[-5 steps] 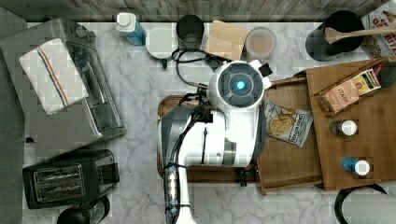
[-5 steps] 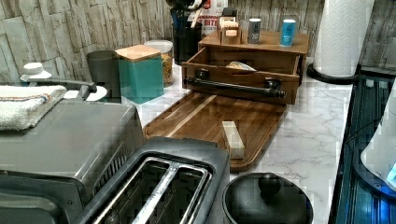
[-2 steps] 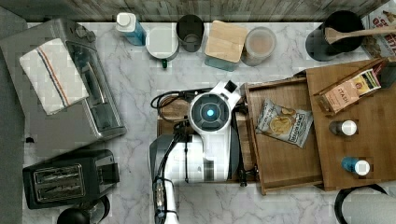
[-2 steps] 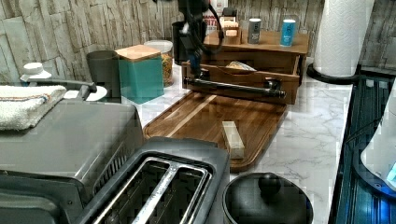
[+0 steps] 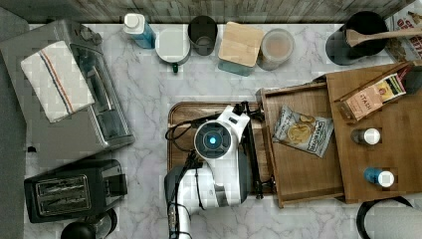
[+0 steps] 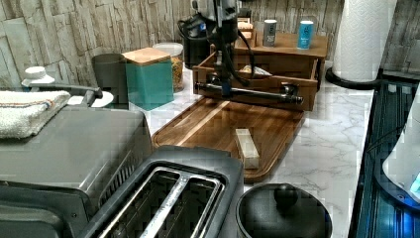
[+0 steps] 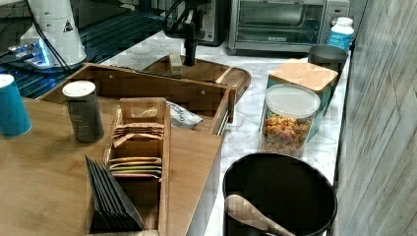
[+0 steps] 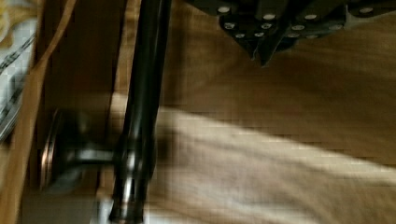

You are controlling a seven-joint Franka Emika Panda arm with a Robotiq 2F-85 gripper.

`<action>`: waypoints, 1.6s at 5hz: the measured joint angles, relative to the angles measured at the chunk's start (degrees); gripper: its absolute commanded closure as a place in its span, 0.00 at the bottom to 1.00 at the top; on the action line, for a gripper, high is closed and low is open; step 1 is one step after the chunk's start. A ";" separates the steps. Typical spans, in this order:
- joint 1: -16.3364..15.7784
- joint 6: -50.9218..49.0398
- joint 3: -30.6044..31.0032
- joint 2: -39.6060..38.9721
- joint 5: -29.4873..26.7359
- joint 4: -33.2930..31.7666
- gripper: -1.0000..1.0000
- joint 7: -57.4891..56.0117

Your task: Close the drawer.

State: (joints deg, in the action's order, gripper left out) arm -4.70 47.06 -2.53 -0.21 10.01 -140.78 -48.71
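Note:
The drawer (image 5: pixel 298 174) stands pulled out from under the wooden top (image 5: pixel 393 149), with a chip bag (image 5: pixel 303 130) lying in it. Its black bar handle (image 5: pixel 253 149) faces the serving tray (image 5: pixel 184 112). In the left view my gripper (image 6: pixel 226 90) hangs upright, shut, with its tip at the handle (image 6: pixel 257 93) on the tray side. The wrist view has the shut fingertips (image 8: pixel 261 53) close beside the bar (image 8: pixel 140 116), over the tray wood. In the right view the gripper (image 7: pixel 189 61) is beyond the drawer's front wall (image 7: pixel 147 86).
A pale block (image 6: pixel 246 148) lies on the tray. A teal canister (image 5: pixel 241 47), a jar (image 5: pixel 276 47) and cups line the back wall. Toaster oven (image 5: pixel 64 84) and toaster (image 5: pixel 74 189) fill the top view's left. A paper towel roll (image 6: pixel 364 39) stands beside the cabinet.
The arm has swung from above the drawer toward the top view's bottom, over the tray, and the gripper has come down in front of the handle. The drawer has not moved.

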 measured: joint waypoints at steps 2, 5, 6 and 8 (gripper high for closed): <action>1.37 1.65 -0.33 -1.34 -0.29 -2.46 1.00 0.00; 2.64 2.55 -4.11 -1.15 -1.88 -3.25 1.00 -17.71; 4.58 3.02 -5.70 -2.38 -5.17 -2.46 1.00 -22.30; 9.70 4.28 -8.20 -5.00 -11.84 0.78 1.00 -24.93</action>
State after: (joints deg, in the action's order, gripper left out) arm 5.00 51.34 -10.73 -5.22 -1.83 -139.99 -73.63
